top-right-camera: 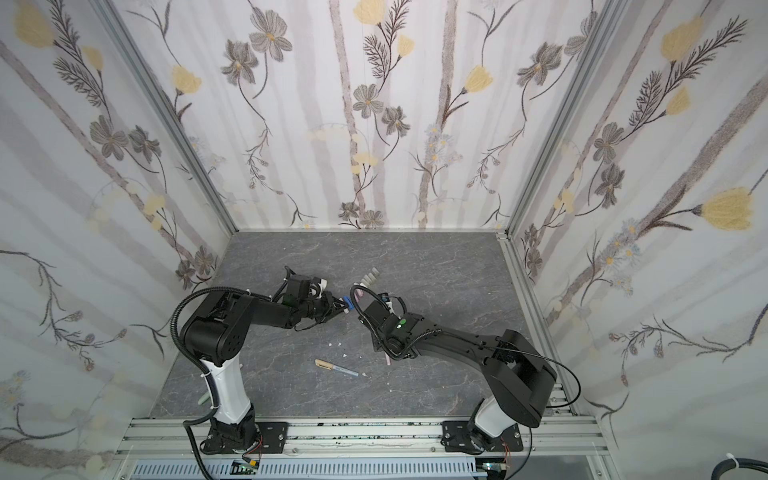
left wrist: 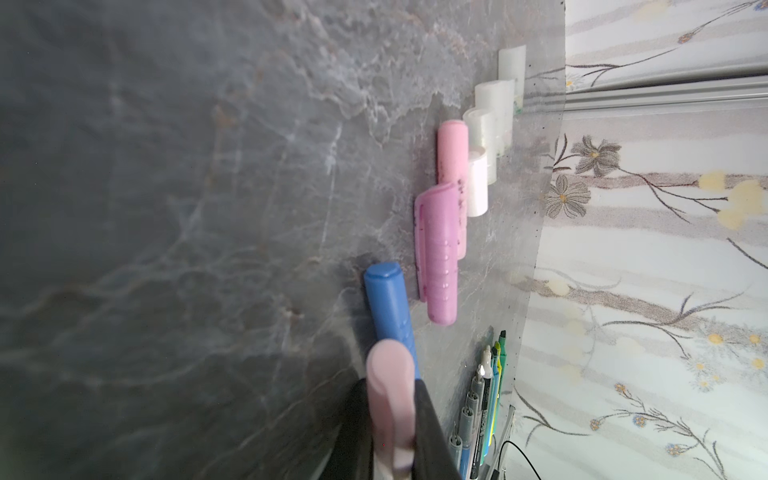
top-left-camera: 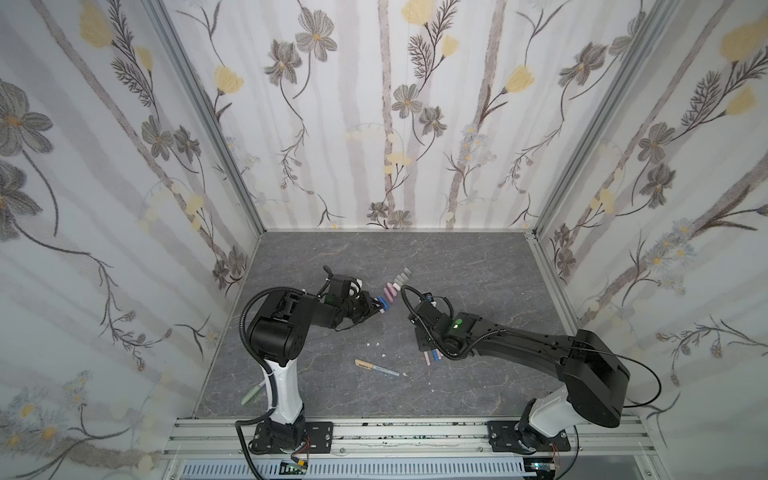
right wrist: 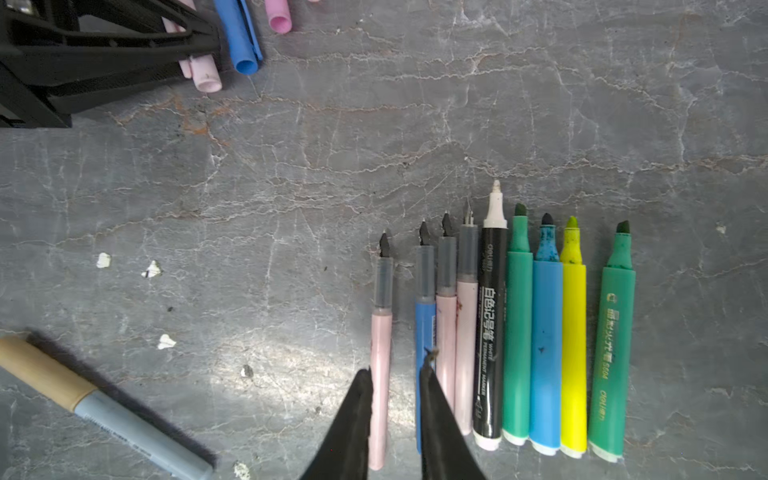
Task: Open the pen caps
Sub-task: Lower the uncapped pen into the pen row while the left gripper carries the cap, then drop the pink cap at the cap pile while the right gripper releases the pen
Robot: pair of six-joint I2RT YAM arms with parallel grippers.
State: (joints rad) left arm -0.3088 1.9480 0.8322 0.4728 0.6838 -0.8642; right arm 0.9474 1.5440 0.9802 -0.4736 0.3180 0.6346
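Note:
My left gripper (left wrist: 390, 384) is shut on a pale pink pen cap (left wrist: 390, 365), held low over the table at the near end of a row of loose pen caps. That row runs from a blue cap (left wrist: 388, 303) past a purple one (left wrist: 440, 257) and a pink one (left wrist: 451, 166) to white and frosted ones (left wrist: 478, 183). In both top views the left gripper (top-left-camera: 380, 309) (top-right-camera: 344, 307) touches the row's end. My right gripper (right wrist: 395, 372) stands open astride an uncapped pale pink pen (right wrist: 381, 332), which lies on the table at the edge of a row of uncapped pens.
The uncapped row holds a black marker (right wrist: 490, 316) and green, blue and yellow highlighters (right wrist: 546, 332). A grey pen with a tan cap (right wrist: 41, 370) lies alone near the front. A green pen (top-left-camera: 252, 394) lies beside the left arm's base. White flecks (right wrist: 151, 270) dot the stone table (top-left-camera: 478, 270).

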